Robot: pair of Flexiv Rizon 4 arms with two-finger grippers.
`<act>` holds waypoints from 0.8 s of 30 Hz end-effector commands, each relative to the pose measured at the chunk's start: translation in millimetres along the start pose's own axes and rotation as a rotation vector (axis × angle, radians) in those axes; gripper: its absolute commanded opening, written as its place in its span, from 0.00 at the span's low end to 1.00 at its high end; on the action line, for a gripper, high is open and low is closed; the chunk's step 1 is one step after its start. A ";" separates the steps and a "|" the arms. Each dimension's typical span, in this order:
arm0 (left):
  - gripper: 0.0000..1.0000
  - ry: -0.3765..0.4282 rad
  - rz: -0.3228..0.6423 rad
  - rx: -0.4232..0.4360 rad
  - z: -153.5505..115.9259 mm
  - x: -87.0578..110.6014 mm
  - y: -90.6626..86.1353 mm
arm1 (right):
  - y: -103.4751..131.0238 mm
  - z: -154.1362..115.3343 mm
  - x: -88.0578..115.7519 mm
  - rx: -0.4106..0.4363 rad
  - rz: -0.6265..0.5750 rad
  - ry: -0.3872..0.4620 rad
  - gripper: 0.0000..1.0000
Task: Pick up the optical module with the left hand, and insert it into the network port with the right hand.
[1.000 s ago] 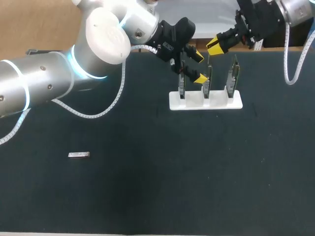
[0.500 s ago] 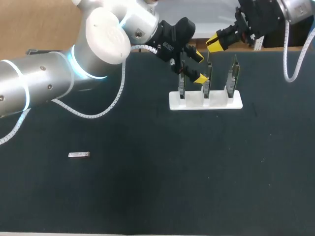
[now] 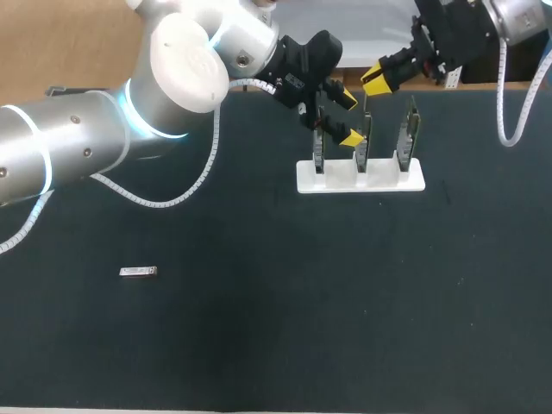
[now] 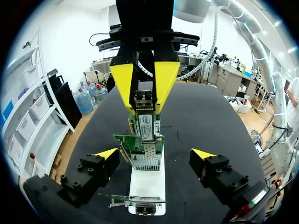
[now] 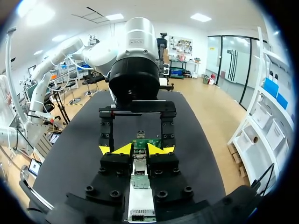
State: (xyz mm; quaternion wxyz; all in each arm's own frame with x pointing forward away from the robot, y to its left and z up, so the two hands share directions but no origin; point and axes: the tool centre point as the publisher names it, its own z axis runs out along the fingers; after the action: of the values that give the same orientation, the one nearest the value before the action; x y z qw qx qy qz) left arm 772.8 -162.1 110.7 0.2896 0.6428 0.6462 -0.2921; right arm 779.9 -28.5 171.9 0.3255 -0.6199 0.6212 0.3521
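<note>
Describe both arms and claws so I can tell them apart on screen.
Left arm: silver and white links, glowing blue rings, white coiled cable. Right arm: silver, white cable too. Left claw and right claw: black, yellow tips.

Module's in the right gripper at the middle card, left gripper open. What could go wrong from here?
1. The left gripper is open around the middle card, not clamping it, so a push from the module in the right gripper could tilt the card or shift its white stand.
2. The grippers sit close together at that card; going lower, the right one may strike the left.
</note>
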 end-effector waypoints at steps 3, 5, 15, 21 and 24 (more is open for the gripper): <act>1.00 0.004 -0.001 0.000 0.5 -0.7 0.7 | 0.4 1.9 0.3 -0.001 0.002 0.001 0.00; 1.00 0.004 -0.001 0.000 0.5 -0.7 0.7 | 1.2 1.4 -0.2 0.003 -0.001 0.002 0.00; 1.00 0.004 -0.001 0.000 0.5 -0.7 0.7 | 2.1 0.9 -0.4 0.011 -0.006 0.013 0.00; 1.00 0.004 -0.001 0.000 0.5 -0.7 0.7 | 2.5 1.6 1.9 0.009 0.001 0.016 0.00; 1.00 0.004 -0.001 0.000 0.5 -0.7 0.7 | 2.8 1.0 1.6 0.011 0.000 0.015 0.00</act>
State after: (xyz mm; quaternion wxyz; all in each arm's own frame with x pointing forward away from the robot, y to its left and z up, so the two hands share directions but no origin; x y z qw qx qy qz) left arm 772.8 -162.1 110.7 0.2896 0.6428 0.6462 -0.2921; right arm 779.7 -28.4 171.9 0.3225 -0.6212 0.6247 0.3462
